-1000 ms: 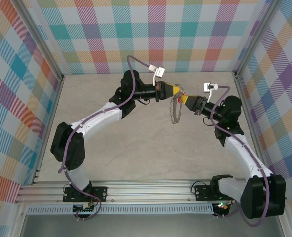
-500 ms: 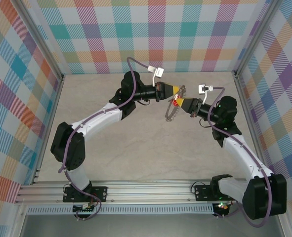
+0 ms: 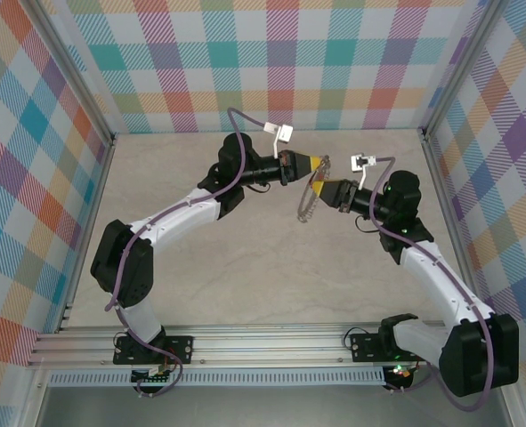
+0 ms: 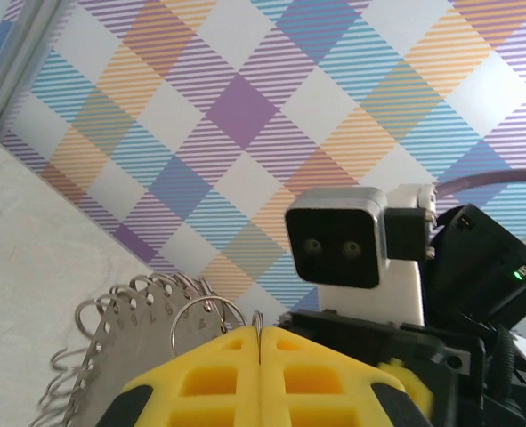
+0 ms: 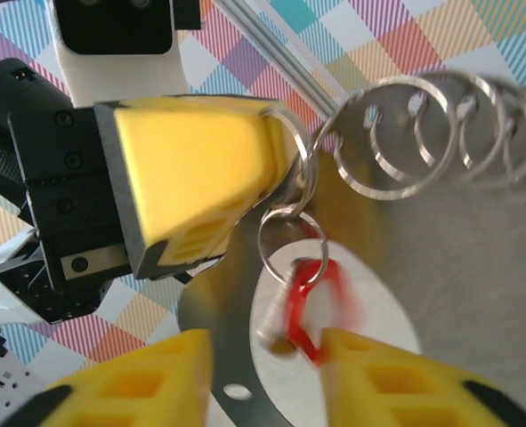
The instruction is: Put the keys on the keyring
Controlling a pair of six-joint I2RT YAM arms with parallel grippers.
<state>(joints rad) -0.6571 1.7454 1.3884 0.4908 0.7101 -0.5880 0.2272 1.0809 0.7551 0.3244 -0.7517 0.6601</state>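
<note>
Left end effector pinching the silver wire-ringed metal keyring aloft at twelve o'clock, tiny red-headed silver key dangling, right end effector partly open beside it, pale bench open all round.

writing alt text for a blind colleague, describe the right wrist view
A small red key, blurred, hangs from a wire ring of the keyring, which the left end effector pinches shut. The right end effector is open below, its yellow fingers either side of the key.
</note>
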